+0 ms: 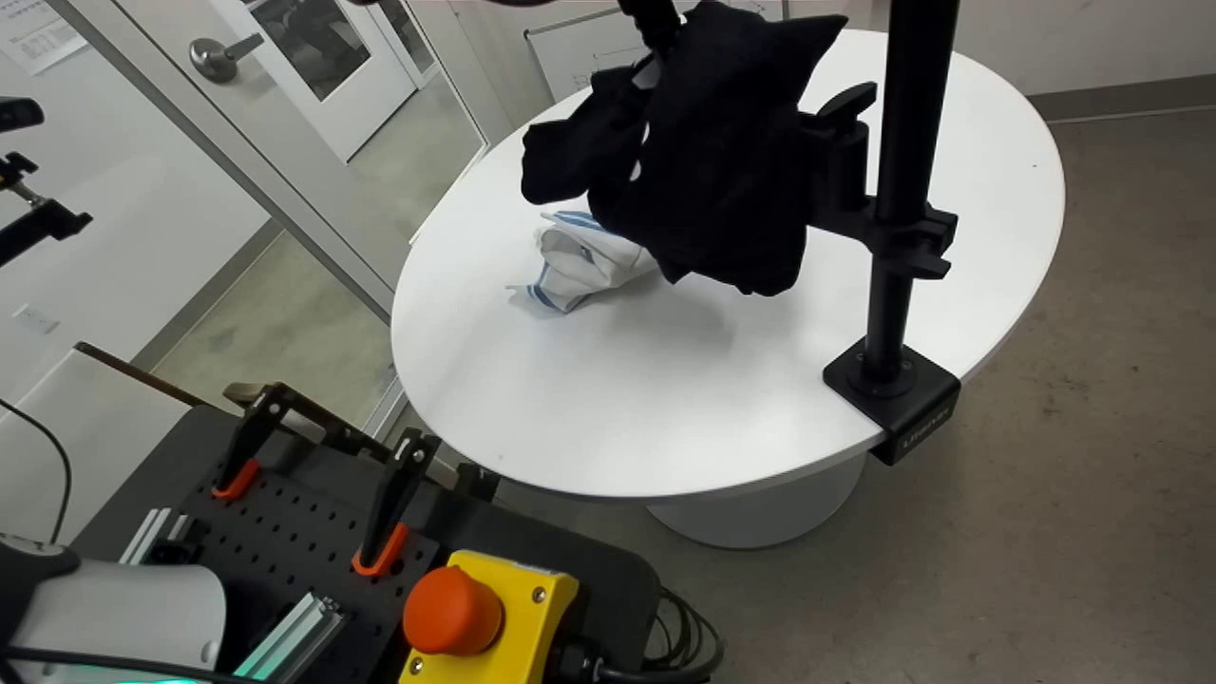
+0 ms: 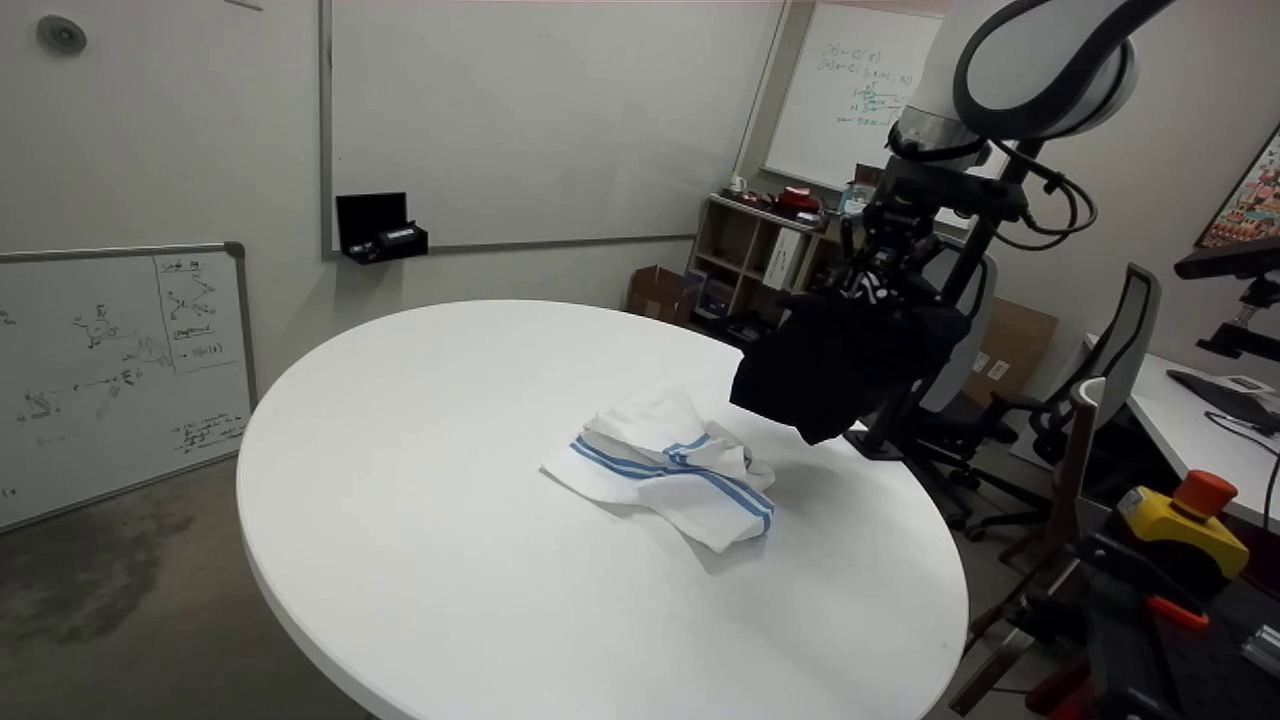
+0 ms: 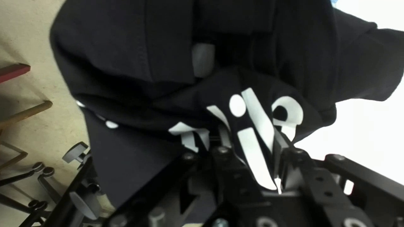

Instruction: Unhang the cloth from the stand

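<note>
The black cloth (image 1: 731, 180), a garment with white printed shapes, is bunched beside the side clamp (image 1: 841, 180) of the black stand (image 1: 907, 123), above the round table. In an exterior view the cloth (image 2: 845, 360) hangs below my gripper (image 2: 880, 270). In the wrist view my gripper (image 3: 251, 143) has folds of the cloth (image 3: 300, 56) between its fingers, filling the narrow gap; it is still closing on them. A grey patch (image 3: 203, 60) shows among the folds. The end of the clamp arm is hidden by the cloth, so I cannot tell whether the cloth rests on it.
A crumpled white towel with blue stripes (image 2: 650, 460) lies on the white round table (image 2: 420, 480) below the cloth. The stand's base (image 1: 893, 389) is clamped at the table edge. A yellow box with a red button (image 1: 513, 617) sits on the dark cart.
</note>
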{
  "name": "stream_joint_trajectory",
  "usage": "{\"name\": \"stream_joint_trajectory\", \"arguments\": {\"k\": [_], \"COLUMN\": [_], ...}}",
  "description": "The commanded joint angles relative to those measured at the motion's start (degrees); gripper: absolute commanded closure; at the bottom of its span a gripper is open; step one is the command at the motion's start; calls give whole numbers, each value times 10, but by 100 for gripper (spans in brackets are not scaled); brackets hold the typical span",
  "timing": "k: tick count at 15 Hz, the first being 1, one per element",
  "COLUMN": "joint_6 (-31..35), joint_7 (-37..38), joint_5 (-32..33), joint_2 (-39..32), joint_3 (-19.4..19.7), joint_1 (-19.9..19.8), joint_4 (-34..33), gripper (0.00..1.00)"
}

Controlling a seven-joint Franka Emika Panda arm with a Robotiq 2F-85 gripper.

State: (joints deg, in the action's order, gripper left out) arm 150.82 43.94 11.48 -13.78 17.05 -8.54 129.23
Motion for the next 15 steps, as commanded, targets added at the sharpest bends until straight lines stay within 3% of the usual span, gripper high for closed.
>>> {"name": "stream_joint_trajectory", "arguments": {"k": [1,7,15], "joint_6": [9,-22,-35], "joint_7": [14,-11,-97], "joint_5": [-3,-105,-266], "joint_2": [-1,55,215], "joint_3": [10,-17,-77], "joint_1": [10,-3,11], "joint_4": [1,1,5], "gripper": [98,97,97]}}
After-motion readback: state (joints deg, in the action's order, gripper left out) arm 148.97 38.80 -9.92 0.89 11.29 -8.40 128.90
